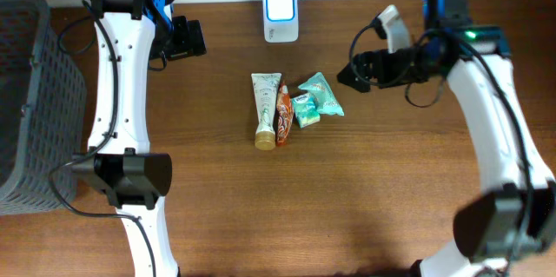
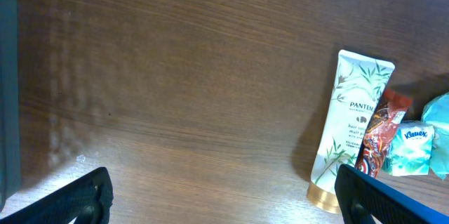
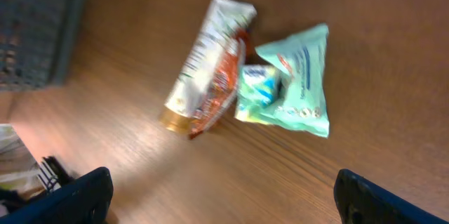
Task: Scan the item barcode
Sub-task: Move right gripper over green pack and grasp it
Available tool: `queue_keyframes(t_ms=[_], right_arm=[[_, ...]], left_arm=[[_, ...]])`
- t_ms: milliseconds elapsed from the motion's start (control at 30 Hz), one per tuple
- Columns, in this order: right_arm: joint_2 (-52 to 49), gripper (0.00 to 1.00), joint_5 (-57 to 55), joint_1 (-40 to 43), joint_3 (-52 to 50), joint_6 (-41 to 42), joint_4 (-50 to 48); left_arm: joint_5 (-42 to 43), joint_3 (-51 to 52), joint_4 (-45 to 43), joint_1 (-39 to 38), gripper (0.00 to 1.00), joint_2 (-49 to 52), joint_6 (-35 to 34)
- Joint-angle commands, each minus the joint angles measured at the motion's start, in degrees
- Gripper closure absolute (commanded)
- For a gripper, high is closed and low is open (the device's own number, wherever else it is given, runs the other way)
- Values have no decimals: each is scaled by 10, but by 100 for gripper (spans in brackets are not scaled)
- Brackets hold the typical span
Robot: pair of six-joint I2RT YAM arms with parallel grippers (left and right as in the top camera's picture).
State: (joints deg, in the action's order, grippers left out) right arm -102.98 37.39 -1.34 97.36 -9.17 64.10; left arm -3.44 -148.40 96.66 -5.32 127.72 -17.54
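1. Grey basket (image 1: 35, 95): far left of the scanner (image 1: 281, 14)
2. Left gripper (image 1: 193, 39): left of the scanner, jaws wide, empty
3. Right gripper (image 1: 346, 75): right of the scanner, jaws wide, empty
4. Tube (image 1: 265, 108): on the counter (image 1: 365, 207) in front of the scanner, long axis running away from it, gold cap at the far end
5. Orange packet (image 1: 282, 114): alongside the tube, same heading

Four things lie bunched together at the middle of the brown wooden desk (image 1: 391, 190), well apart from every edge. Furthest left is the white plastic tube with a gold cap (image 1: 267, 110), lying lengthwise with its cap towards the near edge. The orange-red foil sachet (image 1: 282, 114) lies along the tube's right side, touching it. Just right of the sachet is the small pale-green tissue pack (image 1: 303, 110), and the teal plastic pouch (image 1: 322, 95) lies against that pack, to its right and slightly further back. Behind the bunch, at the middle of the far edge, stands the white box-shaped scanner (image 1: 281, 14). The grey mesh basket (image 1: 35, 95) sits at the left edge.
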Motion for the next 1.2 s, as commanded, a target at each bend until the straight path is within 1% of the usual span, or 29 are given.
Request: queue_keyframes(t_ms=[0, 133, 200, 267, 333, 433, 533, 600, 800, 867, 967, 1100, 1167], right_arm=[[-52, 2, -89, -35, 11, 2, -3], [-88, 1, -282, -104, 11, 53, -57], [-96, 1, -359, -138, 11, 75, -81], [-106, 1, -473, -186, 11, 105, -112], [-114, 0, -546, -220, 10, 106, -131], [-139, 4, -620, -248, 10, 106, -140], [-166, 4, -619, -245, 7, 106, -140], [-184, 6, -611, -240, 7, 113, -141], [-199, 8, -547, -238, 7, 112, -162], [-200, 14, -541, -237, 7, 112, -167], [-205, 20, -541, -236, -3, 112, -180], [-216, 34, -541, -236, -7, 112, -190], [-223, 36, -541, -236, -7, 114, -196]], left_arm=[[-4, -5, 1, 0, 1, -7, 1], [-5, -5, 1, 0, 1, -7, 1], [-5, -5, 0, 0, 1, -7, 1], [-4, -5, 1, 0, 1, -7, 1], [-4, -5, 1, 0, 1, -7, 1], [-4, -5, 1, 0, 1, -7, 1], [-4, -5, 1, 0, 1, -7, 1], [-4, -5, 1, 0, 1, -7, 1], [-4, -5, 0, 0, 1, -7, 1], [-4, -5, 1, 0, 1, -7, 1], [-4, -5, 1, 0, 1, -7, 1], [-5, -5, 1, 0, 1, -7, 1], [-4, -5, 1, 0, 1, -7, 1]])
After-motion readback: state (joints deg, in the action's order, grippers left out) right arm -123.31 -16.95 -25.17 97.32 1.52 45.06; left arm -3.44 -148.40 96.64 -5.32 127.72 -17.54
